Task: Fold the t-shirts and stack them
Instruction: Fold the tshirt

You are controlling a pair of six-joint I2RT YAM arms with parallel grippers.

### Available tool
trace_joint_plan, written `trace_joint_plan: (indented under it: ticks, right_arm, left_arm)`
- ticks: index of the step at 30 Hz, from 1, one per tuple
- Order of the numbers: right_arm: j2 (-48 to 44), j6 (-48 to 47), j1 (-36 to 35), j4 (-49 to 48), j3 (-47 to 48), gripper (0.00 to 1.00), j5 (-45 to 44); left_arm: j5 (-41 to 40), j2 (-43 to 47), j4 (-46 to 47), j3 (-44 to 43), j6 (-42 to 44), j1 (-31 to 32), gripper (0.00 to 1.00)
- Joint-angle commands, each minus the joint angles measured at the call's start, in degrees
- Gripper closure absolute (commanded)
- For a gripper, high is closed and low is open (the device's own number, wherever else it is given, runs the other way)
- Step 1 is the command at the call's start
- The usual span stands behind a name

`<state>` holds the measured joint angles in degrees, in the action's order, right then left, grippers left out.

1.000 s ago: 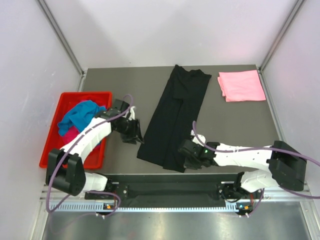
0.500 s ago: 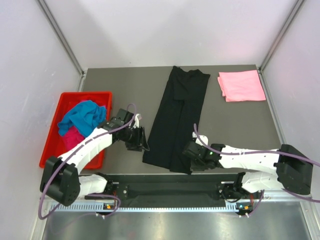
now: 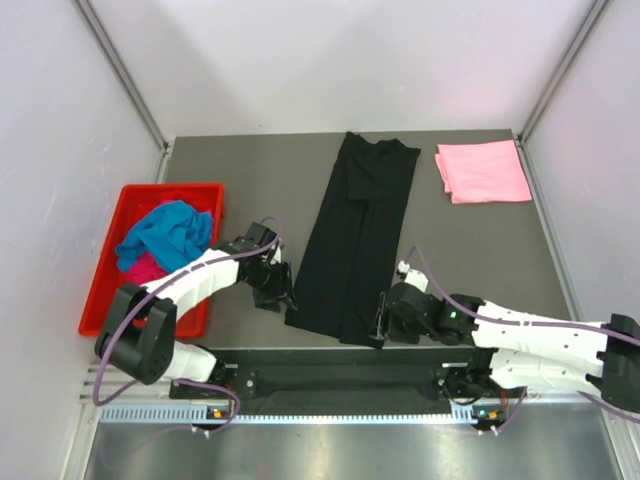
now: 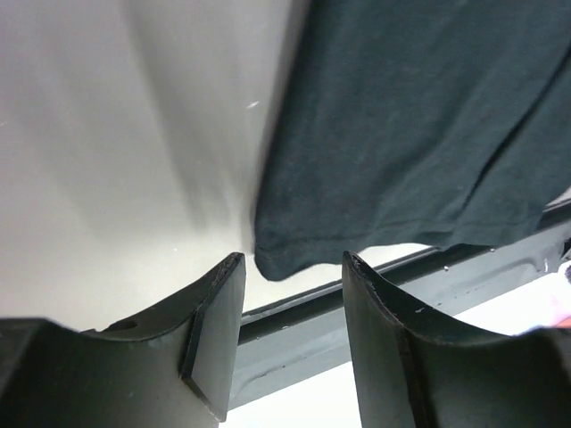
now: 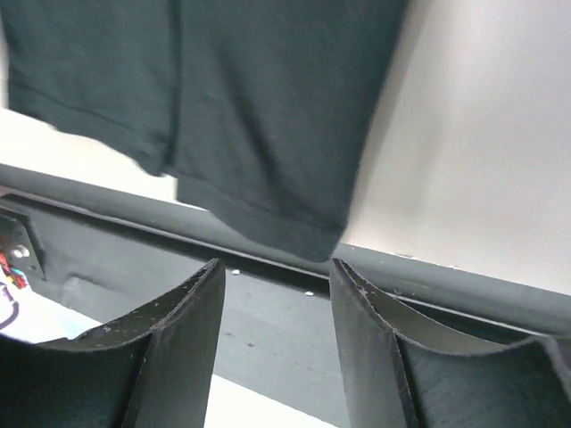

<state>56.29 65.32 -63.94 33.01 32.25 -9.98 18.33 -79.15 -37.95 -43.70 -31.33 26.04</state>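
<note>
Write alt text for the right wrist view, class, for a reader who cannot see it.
The right gripper stands open and empty, just short of the hem corner of a black t-shirt lying on a pale table.

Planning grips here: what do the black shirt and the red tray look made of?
Black shirt: soft matte knit cloth, perhaps cotton; it lies limp with folds and a stitched hem. Red tray: probably rigid plastic; smooth, evenly coloured, straight walls.

Jaws parted on left arm [image 3: 200,275] and right arm [image 3: 530,330]
</note>
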Motion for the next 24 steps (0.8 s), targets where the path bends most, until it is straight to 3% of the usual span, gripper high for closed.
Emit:
trace_joint_plan:
  ticks: [1, 11, 24]
  right_arm:
    - [0.8, 4.8, 0.1, -4.6, -3.9, 0.49, 3.4]
    - [2.0, 8.2, 0.0, -7.3, -8.2, 0.51, 2.9]
    - [-1.0, 12.1, 0.0, -12.7, -14.2, 0.67, 3.2]
  left_arm:
    - [-0.1, -0.9, 2.2, 0.6, -1.0, 0.1, 0.48]
    - [-0.1, -5.0, 2.4, 1.1, -0.9, 0.2, 0.56]
    - [-0.1, -8.1, 2.5, 1.0, -0.7, 0.2, 0.73]
